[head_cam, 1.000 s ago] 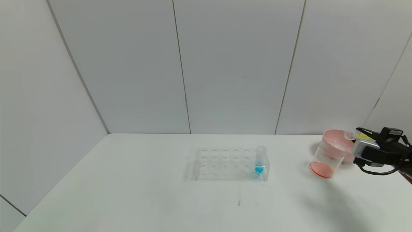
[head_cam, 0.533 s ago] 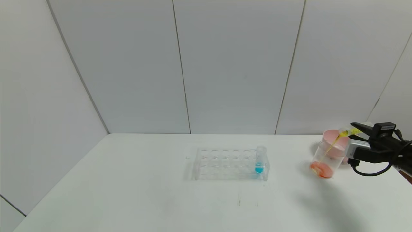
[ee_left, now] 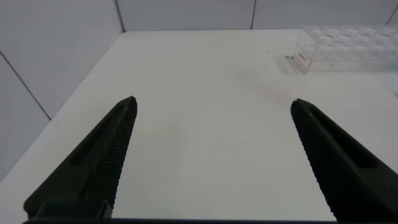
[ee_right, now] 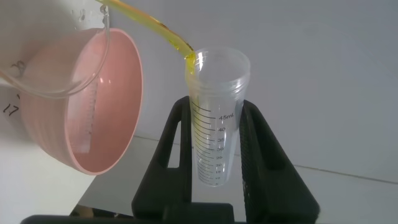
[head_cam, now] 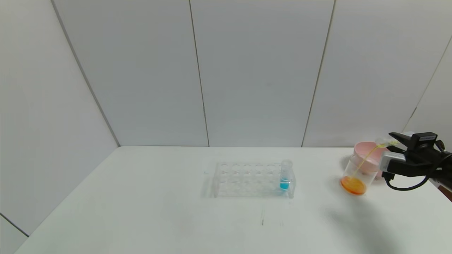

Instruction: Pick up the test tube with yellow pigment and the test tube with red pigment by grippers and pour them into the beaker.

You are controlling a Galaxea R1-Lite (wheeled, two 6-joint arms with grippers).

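The white table [head_cam: 159, 211] fills the lower half of the head view and meets grey wall panels at its far edge. A clear rack [head_cam: 247, 179] stands on it near the middle, with 1 tube of blue liquid [head_cam: 285, 175] upright in its right end. Well to the right, close to the far right corner, the beaker [head_cam: 356, 178] stands on the table with orange liquid at its bottom. A pink bowl [head_cam: 369, 155] sits just behind the beaker. A faint dark mark [head_cam: 262, 221] shows on the surface in front of the rack.
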